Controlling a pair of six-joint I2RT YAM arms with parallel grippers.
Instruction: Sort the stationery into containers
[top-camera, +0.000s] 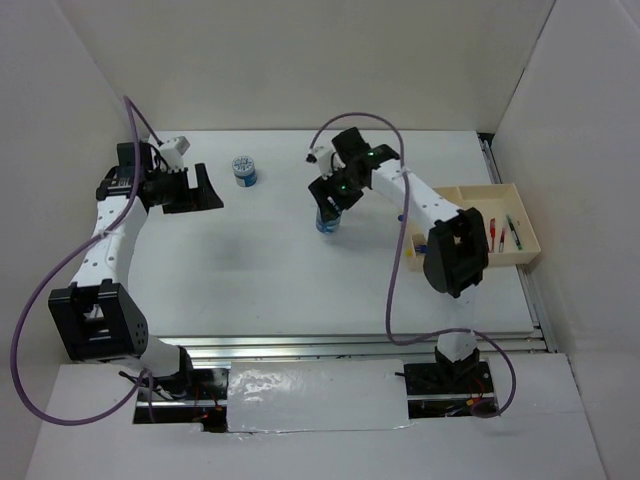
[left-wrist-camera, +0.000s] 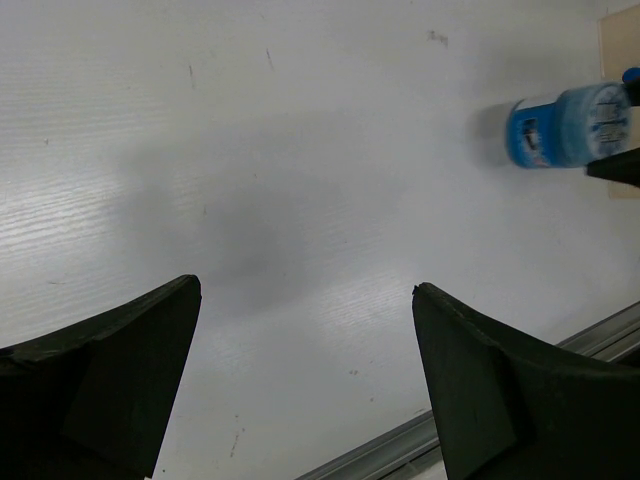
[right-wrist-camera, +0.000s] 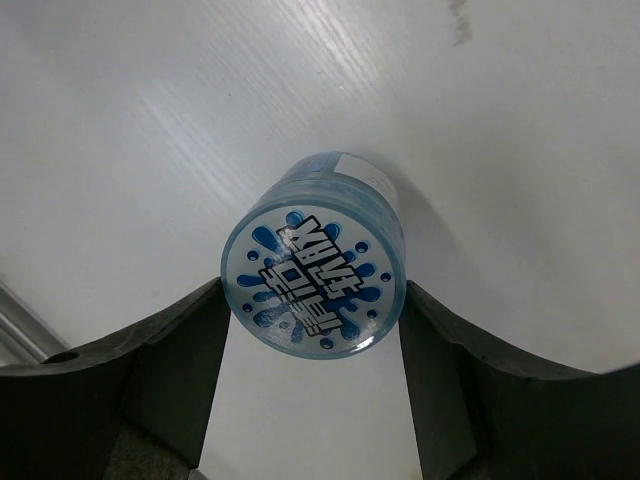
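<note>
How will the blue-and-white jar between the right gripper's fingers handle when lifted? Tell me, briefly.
The blue-and-white jar has round, glossy sides, so it may slip in the right gripper unless squeezed squarely. Standing on a flat end, it looks stable, but tipped over it would likely roll. It is small, so probably light.

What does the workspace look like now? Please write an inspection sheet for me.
Surface: white table, only small marks.
Job's things: far jar loose on the table; near jar between the right hand's fingers; beige tray at the right, pens inside.
Clutter: nothing seen.
Hands: left hand open, empty; right hand closed on the near jar.
Cables: purple cables loop along both arms.
Surroundings: white walls on three sides; metal rail at the near edge.
</note>
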